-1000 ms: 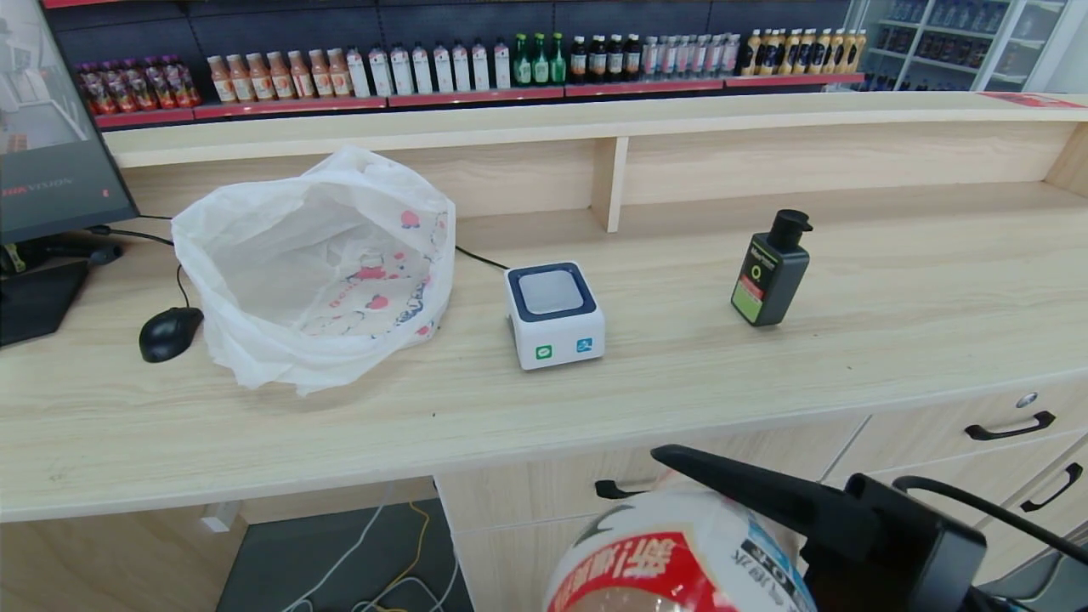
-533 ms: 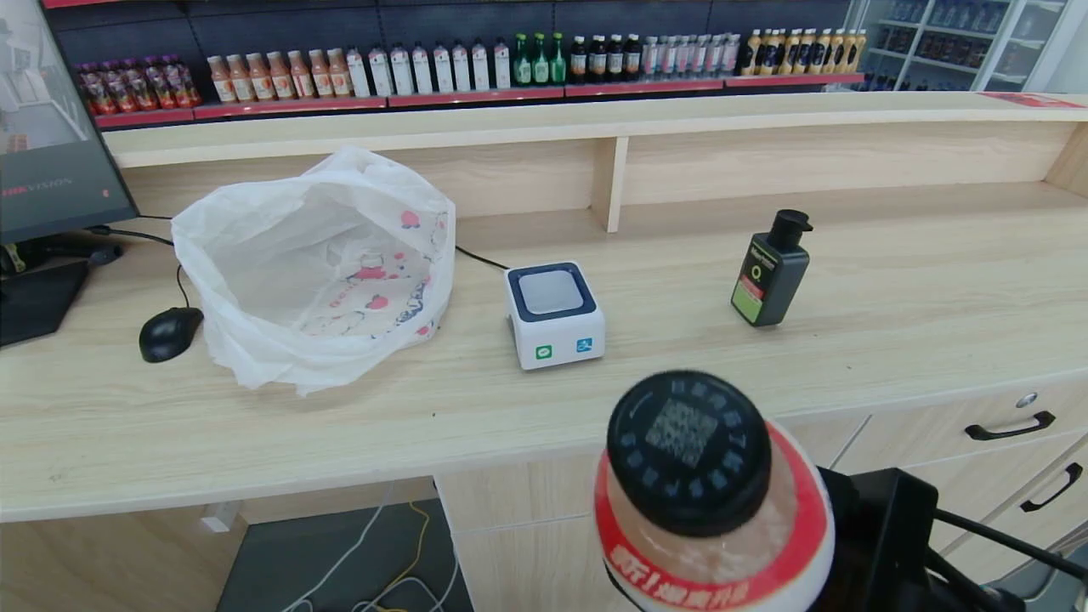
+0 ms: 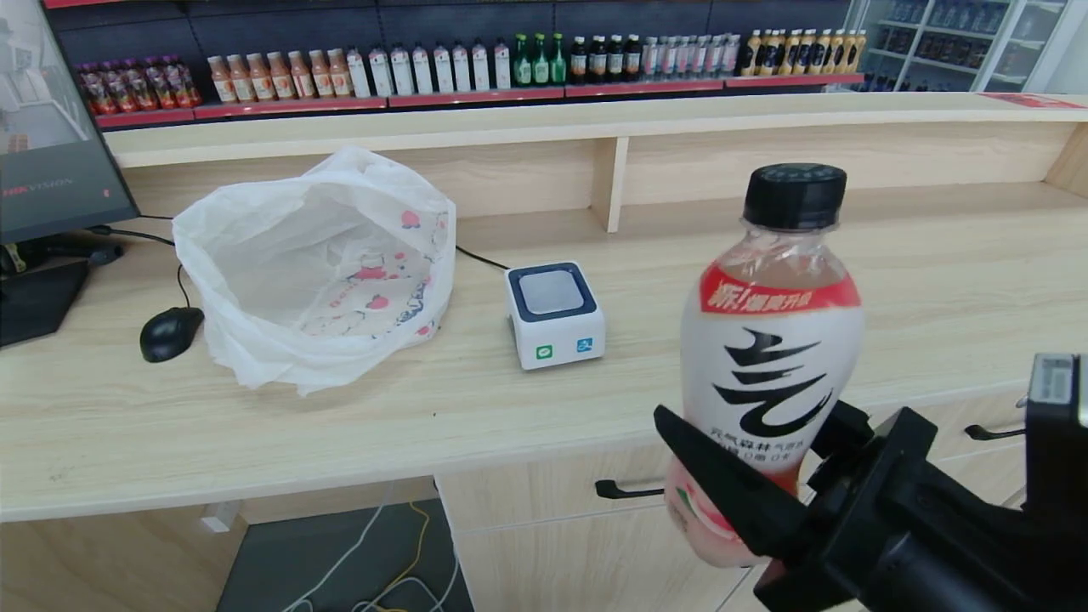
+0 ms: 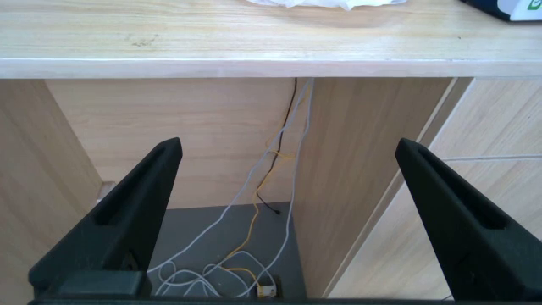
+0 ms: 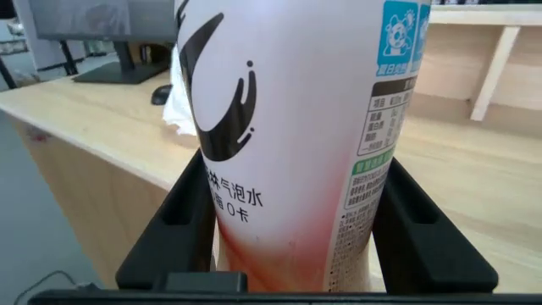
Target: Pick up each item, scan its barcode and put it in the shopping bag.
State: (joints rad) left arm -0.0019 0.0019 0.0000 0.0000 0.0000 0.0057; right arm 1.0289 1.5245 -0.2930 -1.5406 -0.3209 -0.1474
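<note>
Counted for the task: one drink bottle (image 3: 769,357), one shopping bag (image 3: 314,263), one scanner (image 3: 554,314). Bottle upright, black cap on top, clamped low on its body by the right gripper (image 3: 756,433), near and right, in front of the counter (image 3: 425,408) edge. Left gripper (image 4: 288,152) spread wide, holding nothing, below the counter's near edge. Bag open-mouthed, just left of the mid-counter scanner. Also one mouse (image 3: 170,333) beside the bag's left side and one monitor (image 3: 51,144) at far left. Blocking sight of the counter's right part: the held bottle.

bottle (image 3: 769,340) turned upright from tilted
</note>
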